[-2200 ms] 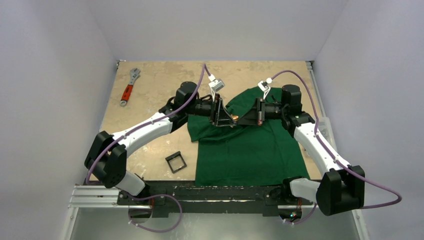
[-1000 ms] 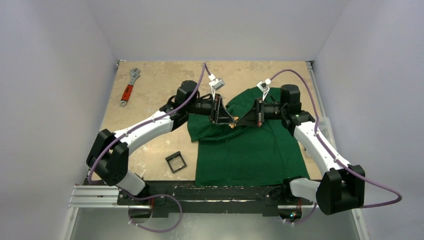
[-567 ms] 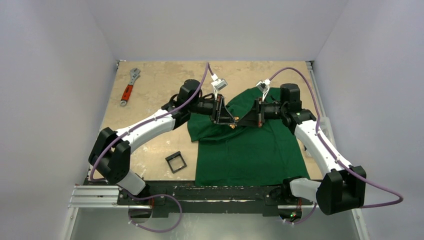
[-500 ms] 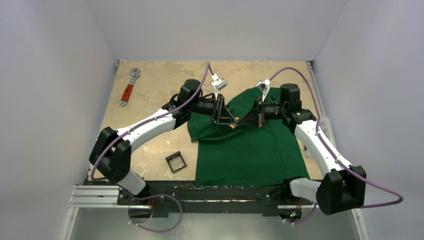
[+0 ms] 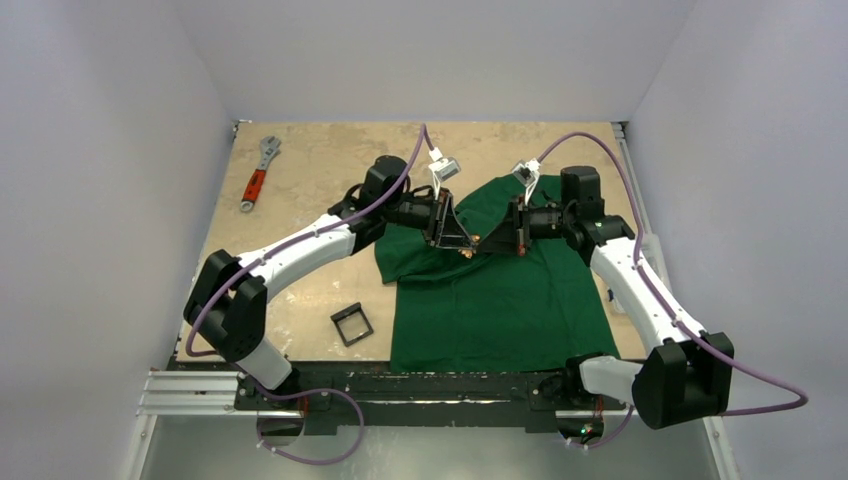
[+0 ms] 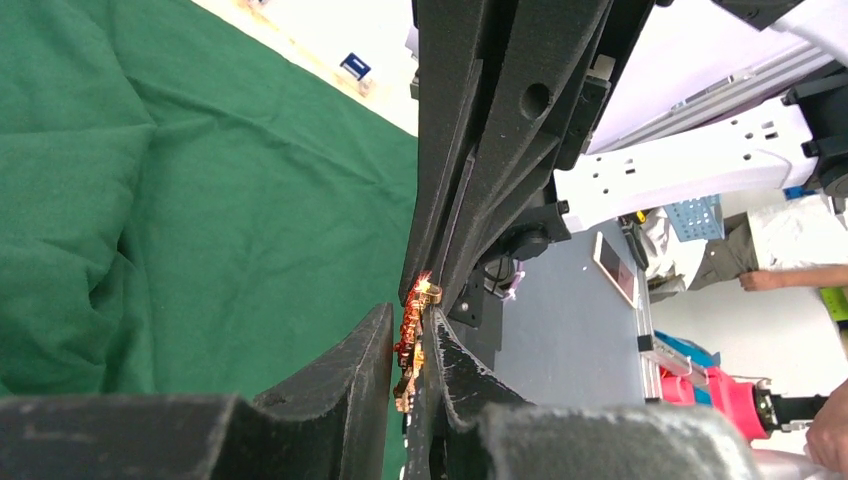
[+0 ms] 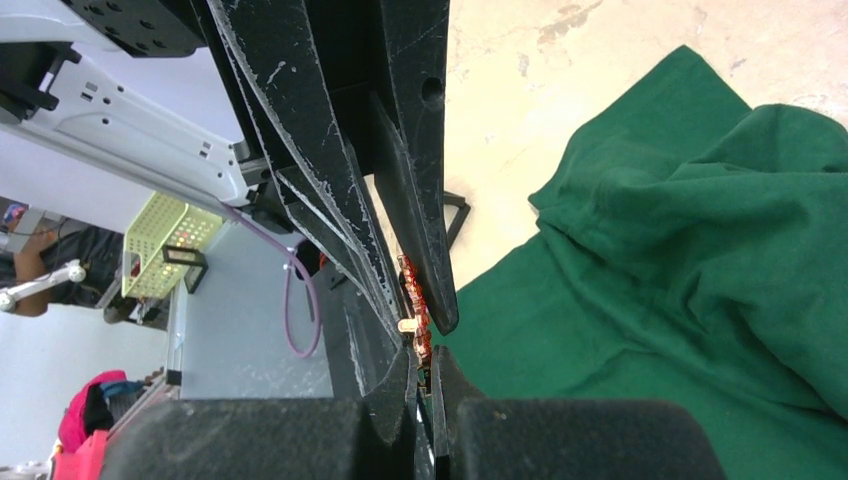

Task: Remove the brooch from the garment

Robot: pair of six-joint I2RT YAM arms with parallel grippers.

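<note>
The garment [image 5: 500,300], a dark green T-shirt, lies spread on the table, rumpled at its far left. Above it my two grippers meet tip to tip. The brooch [image 5: 466,252], a tiny orange-red jagged ornament with a gold clasp, sits between them. In the left wrist view my left gripper [image 6: 408,320] is shut on the brooch [image 6: 410,345], with the garment [image 6: 200,200] lying below. My right gripper [image 7: 421,352] is shut at the brooch's [image 7: 412,300] clasp end. The right gripper [image 6: 428,285] reaches in from above in the left wrist view. The cloth [image 7: 700,250] lies slack beside both.
A red-handled wrench [image 5: 257,178] lies at the table's far left corner. A small black square frame [image 5: 352,325] sits left of the shirt's hem. Bare tan tabletop [image 5: 320,160] lies to the left and behind.
The left arm has shifted slightly right and toward the far side, its jaws narrowing a little on the brooch. The right gripper has stayed shut and barely moved.
</note>
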